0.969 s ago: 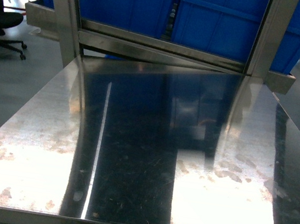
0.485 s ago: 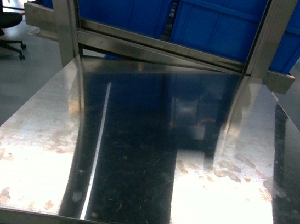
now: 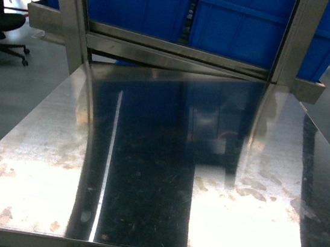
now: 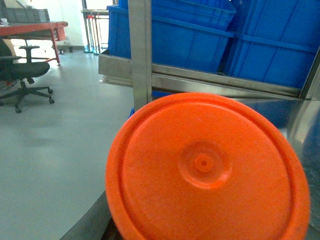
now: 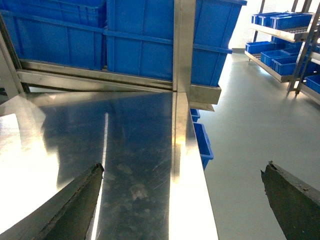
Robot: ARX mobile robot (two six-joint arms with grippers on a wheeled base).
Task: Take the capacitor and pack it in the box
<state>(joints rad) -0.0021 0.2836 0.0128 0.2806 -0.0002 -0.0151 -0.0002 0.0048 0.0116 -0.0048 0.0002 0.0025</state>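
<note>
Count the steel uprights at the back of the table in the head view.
2. One upright stands at the table's back left corner, the other upright at its back right corner. More may lie outside the frame.

Close under my left wrist I see only an orange disc (image 4: 205, 170): round plastic, smooth, with a raised rim and a small dimpled boss at its centre. Its flat face is turned to the camera. It hangs over the left edge of the steel table (image 4: 300, 115); whether it is the capacitor, I cannot tell.
</note>
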